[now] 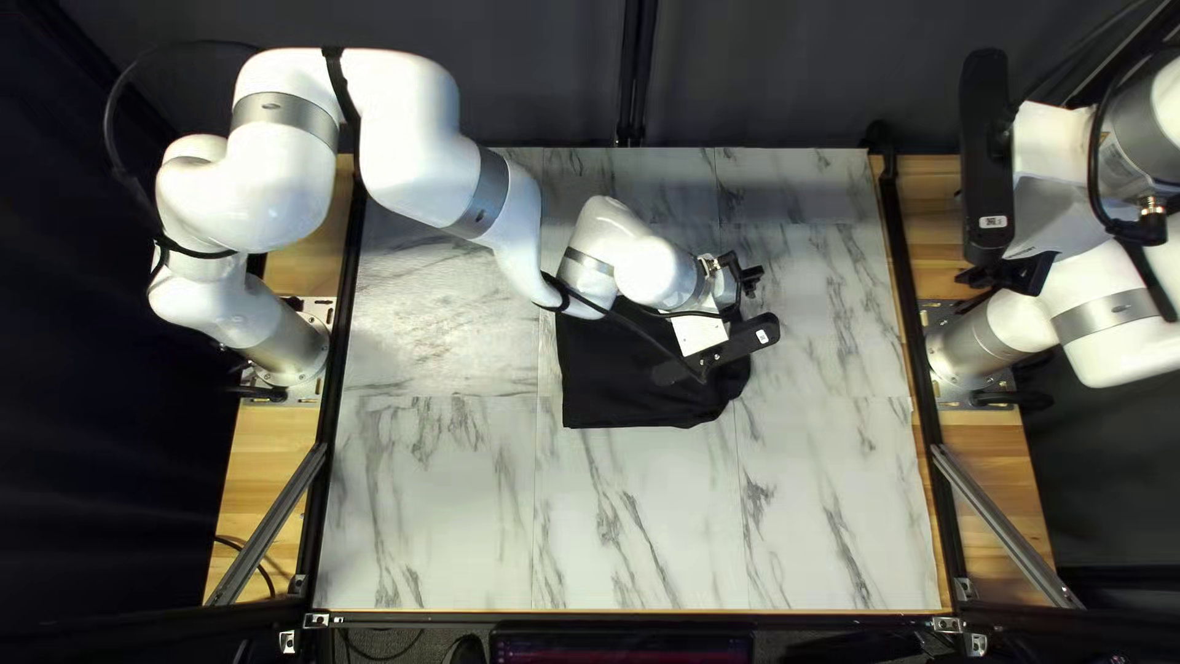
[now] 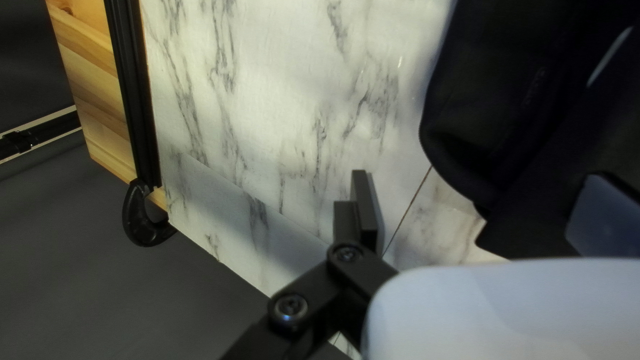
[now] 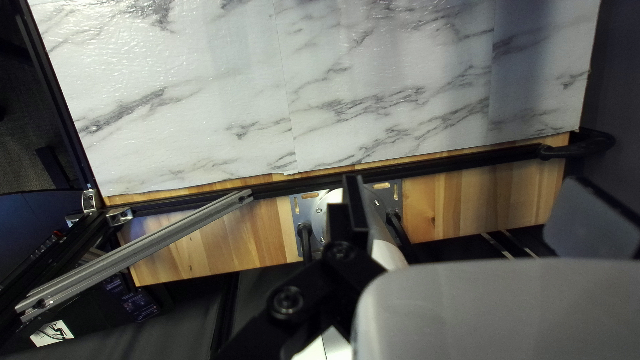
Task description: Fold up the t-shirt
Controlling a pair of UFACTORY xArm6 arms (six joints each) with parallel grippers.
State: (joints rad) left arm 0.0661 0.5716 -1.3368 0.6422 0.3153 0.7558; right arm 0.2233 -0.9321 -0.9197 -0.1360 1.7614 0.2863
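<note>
The black t-shirt (image 1: 615, 394) lies as a compact dark patch at the middle of the table, its far part hidden under my left arm. My left gripper (image 1: 750, 277) hovers by the shirt's far right corner. In the left wrist view the shirt (image 2: 493, 113) has a rounded edge, and the left gripper (image 2: 477, 207) is open above it, one finger over marble and the other over cloth. My right gripper (image 1: 1014, 273) is raised over the right side of the table, far from the shirt. Seen from its own wrist, the right gripper (image 3: 470, 207) is open and holds nothing.
Marble-patterned sheets (image 1: 430, 517) cover the table. Black rails (image 1: 907, 308) run down both sides, with slanted metal bars (image 1: 1002, 523) near the front corners. The left arm (image 1: 418, 135) stretches across the table's far half.
</note>
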